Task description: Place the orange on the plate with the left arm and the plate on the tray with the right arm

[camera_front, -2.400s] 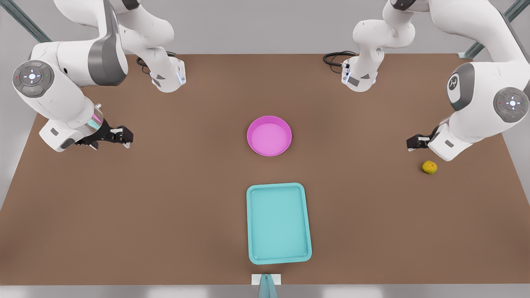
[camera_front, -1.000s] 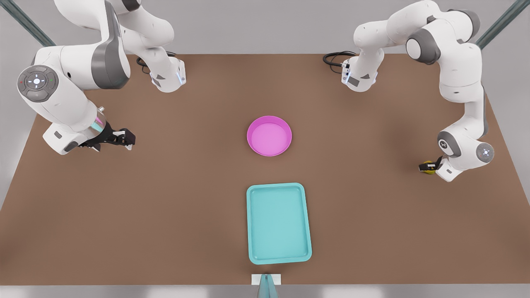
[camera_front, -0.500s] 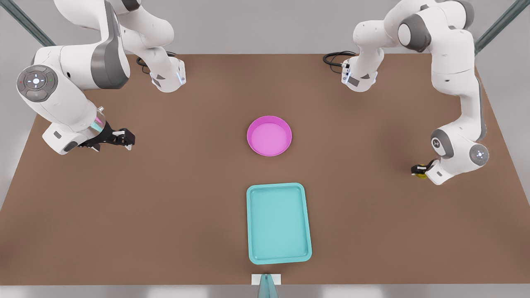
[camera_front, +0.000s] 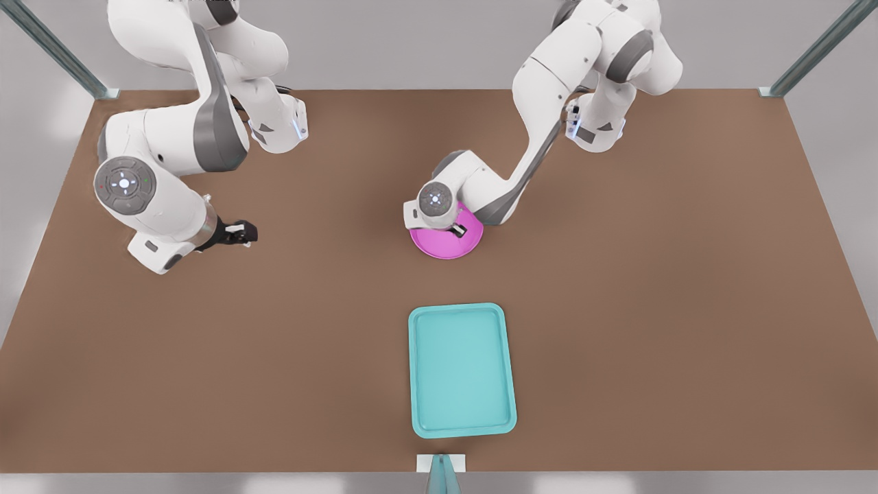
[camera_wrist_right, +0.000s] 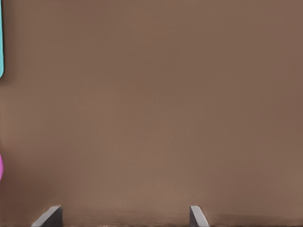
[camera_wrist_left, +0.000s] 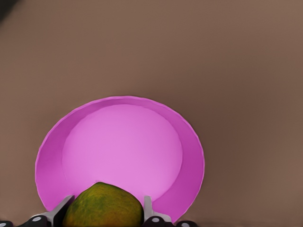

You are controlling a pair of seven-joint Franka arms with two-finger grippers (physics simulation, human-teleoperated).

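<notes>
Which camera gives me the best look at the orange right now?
The left wrist view: the orange sits between the left gripper's fingers, over the plate. In the front view that gripper is above the plate and the arm's wrist covers the fruit. The right wrist view looks at bare table.
</notes>
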